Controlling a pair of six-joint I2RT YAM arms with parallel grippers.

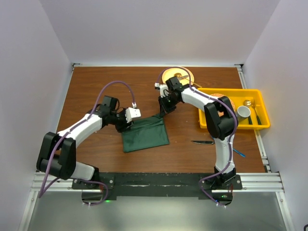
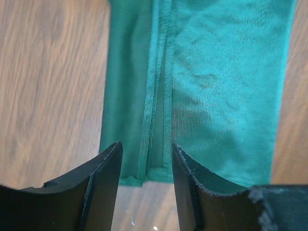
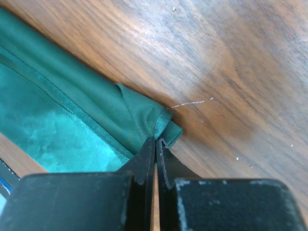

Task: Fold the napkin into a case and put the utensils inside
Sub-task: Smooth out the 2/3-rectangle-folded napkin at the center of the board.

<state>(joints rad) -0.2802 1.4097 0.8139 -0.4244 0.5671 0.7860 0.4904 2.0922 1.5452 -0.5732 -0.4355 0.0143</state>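
Note:
The dark green napkin [image 1: 144, 134] lies folded into a rectangle on the table's middle. My left gripper [image 1: 126, 121] is open at its left end. In the left wrist view the gripper [image 2: 147, 161] hangs over the napkin's [image 2: 226, 86] hemmed edges, one finger on each side. My right gripper [image 1: 164, 109] is at the napkin's far right corner. In the right wrist view it [image 3: 156, 141] is shut on that bunched corner [image 3: 147, 115]. The knife [image 1: 202, 142] lies to the right of the napkin. The blue fork [image 1: 239, 153] shows partly behind the right arm.
A yellow plate [image 1: 177, 75] stands at the back behind the right wrist. A yellow tray [image 1: 257, 98] at the right holds a cup [image 1: 243, 112] and metal cutlery [image 1: 256, 115]. White walls close in the table on three sides.

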